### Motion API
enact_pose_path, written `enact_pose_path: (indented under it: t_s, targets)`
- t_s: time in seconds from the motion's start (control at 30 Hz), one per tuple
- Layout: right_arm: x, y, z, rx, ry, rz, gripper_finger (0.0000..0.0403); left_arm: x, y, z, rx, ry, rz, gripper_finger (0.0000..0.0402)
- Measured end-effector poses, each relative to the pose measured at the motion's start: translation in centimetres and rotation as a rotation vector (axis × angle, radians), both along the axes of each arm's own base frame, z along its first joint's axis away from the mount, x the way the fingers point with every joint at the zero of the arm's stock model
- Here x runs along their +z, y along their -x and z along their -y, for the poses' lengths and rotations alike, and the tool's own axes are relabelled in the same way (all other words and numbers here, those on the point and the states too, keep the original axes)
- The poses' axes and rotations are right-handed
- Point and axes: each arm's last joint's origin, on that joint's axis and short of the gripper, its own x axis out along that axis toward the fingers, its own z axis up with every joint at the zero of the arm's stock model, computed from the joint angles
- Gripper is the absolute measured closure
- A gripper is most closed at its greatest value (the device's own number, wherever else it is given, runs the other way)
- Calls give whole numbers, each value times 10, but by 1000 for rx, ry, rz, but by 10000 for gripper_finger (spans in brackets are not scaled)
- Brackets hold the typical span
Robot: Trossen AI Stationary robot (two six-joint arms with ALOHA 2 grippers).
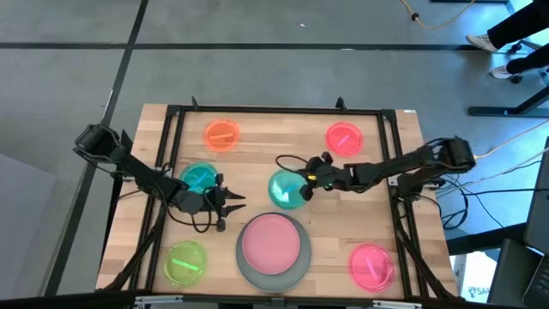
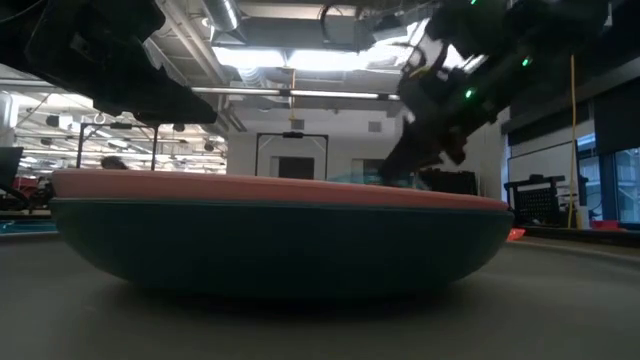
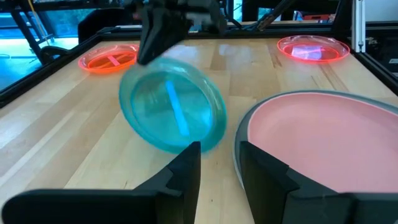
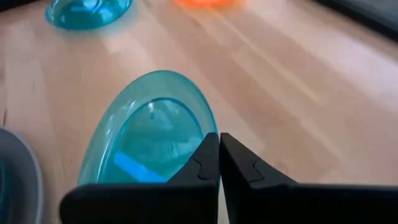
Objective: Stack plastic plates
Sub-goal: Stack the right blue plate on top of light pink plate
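My right gripper [image 1: 305, 190] [image 4: 219, 152] is shut on a small translucent teal plate [image 1: 285, 190] [image 4: 149, 140] [image 3: 173, 113] at the table's middle. My left gripper [image 1: 232, 206] [image 3: 219, 168] is open just left of that plate and touches nothing. A second teal plate [image 1: 199, 178] rests flat beside the left arm. The pale pink plate [image 1: 273, 240] lies inside the large grey plate [image 1: 257, 273] at the near edge. The orange [image 1: 221, 135], two hot-pink [image 1: 344, 137] [image 1: 371, 263] and lime-green [image 1: 185, 262] plates lie flat on the wood. My right gripper pinches the teal plate's rim [image 4: 206, 127] between its two fingers, on the side toward the table's right. The fingers slant down from the right. The plate stands steeply tilted below them, its lower rim [image 3: 180, 148] close to the wood; whether it touches, I cannot tell.
A black frame [image 1: 274, 110] runs around the wooden table. The low view is mostly filled by the big plate stack [image 2: 280, 235]. Bare wood lies between the orange and far hot-pink plates. A person's feet [image 1: 502, 39] show on the floor beyond the far right corner.
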Motion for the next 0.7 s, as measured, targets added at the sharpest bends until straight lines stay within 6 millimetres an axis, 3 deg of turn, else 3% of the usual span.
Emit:
enact_pose_path:
  t_s: [0.4, 0.7]
  targets:
    - [48, 27, -23, -4, 82, 127, 403, 0, 0, 0, 1, -1, -4, 297]
    - [54, 24, -52, 189, -14, 230, 403, 0, 0, 0, 2, 1, 0, 297]
